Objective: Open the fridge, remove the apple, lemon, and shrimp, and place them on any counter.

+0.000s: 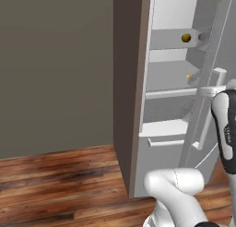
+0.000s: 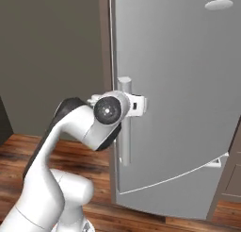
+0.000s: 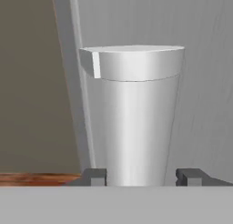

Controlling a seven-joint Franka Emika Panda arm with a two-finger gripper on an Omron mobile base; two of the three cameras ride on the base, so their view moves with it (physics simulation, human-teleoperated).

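Observation:
The fridge [image 1: 171, 125] stands with its grey door [image 2: 183, 85] swung partly open. My gripper [image 3: 143, 176] is shut on the door's vertical bar handle [image 3: 136, 123], one dark fingertip on each side of it. From the right, the gripper [image 2: 136, 103] sits on the upper part of the handle [image 2: 124, 141]. Through the gap, the yellow lemon [image 1: 185, 37] lies on an upper shelf. On the shelf below is the tiny orange shrimp [image 1: 188, 76]. The apple is hidden. The counter is out of view.
A brown cabinet panel [image 1: 126, 83] flanks the fridge's left side, with a plain grey wall [image 1: 55, 64] beyond it. Wood floor [image 1: 60, 180] runs in front. A white drawer [image 1: 166, 143] closes the fridge's lower part. My own arm [image 2: 70, 132] stands close to the door.

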